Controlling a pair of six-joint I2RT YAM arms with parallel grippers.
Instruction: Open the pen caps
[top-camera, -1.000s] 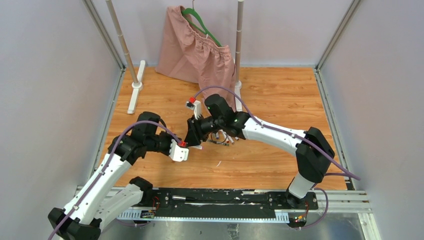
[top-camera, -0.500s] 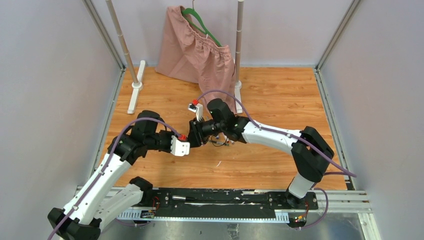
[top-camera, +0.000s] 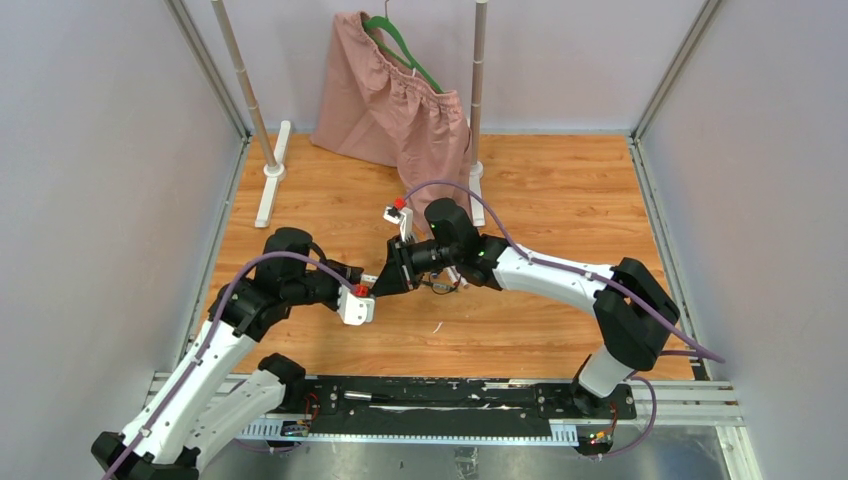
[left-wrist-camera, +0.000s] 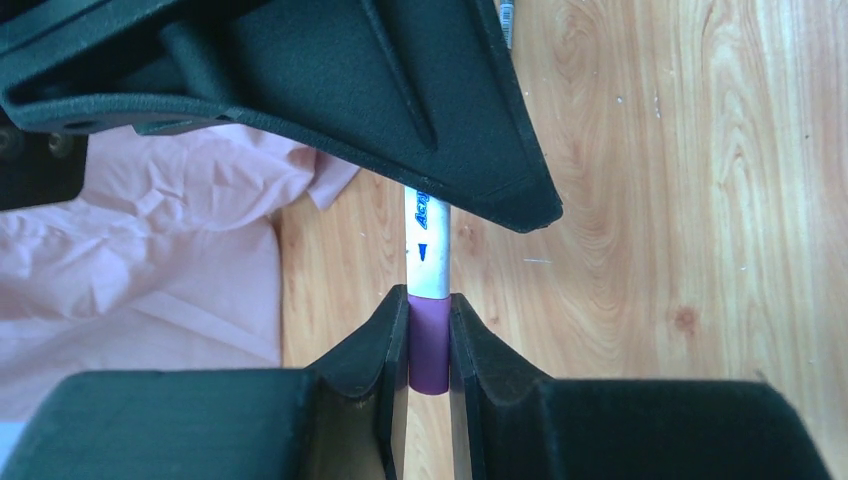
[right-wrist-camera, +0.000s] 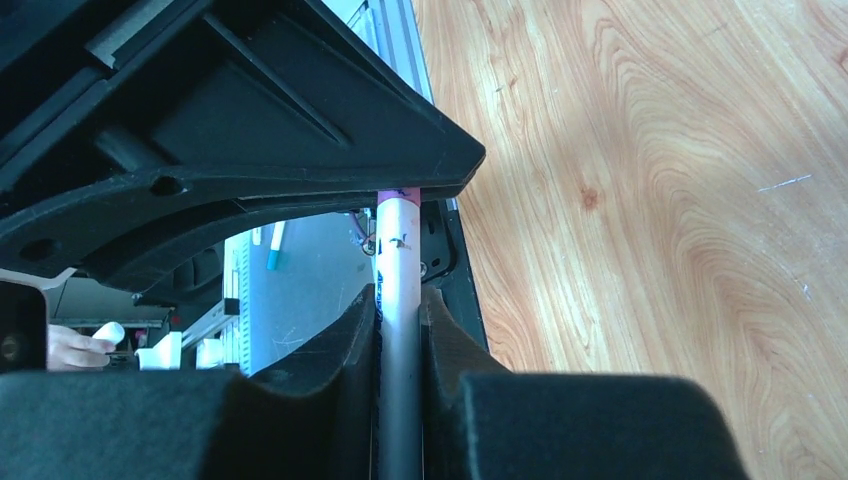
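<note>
Fingers (left-wrist-camera: 385, 345) of the left gripper (left-wrist-camera: 428, 318) are clamped on the purple cap (left-wrist-camera: 428, 352), one pad on each side. The right gripper (right-wrist-camera: 400, 308) is closed around the white pen barrel (right-wrist-camera: 398, 255) just beyond it, so the two sets of jaws stand nose to nose along one pen. We see this meeting on the near side of the pink cloth (top-camera: 395, 110), well apart from it, over the wooden tabletop (top-camera: 560, 190).

We judge the cap to be light, rigid and smooth, a short plastic sleeve probably held on by friction; it could slip or cock sideways if squeezed off-centre. The best hold, as we read it, is the one shown: across the cap's middle, the other grip on the barrel close to the seam, ready for a straight pull along the pen. The thin barrel may flex a little.

The tabletop is flat, lightly scuffed wood. Grey walls close the cell. Two upright poles (top-camera: 478, 90) flank the pink cloth, and a green hanger (top-camera: 400, 45) pokes from its top.
</note>
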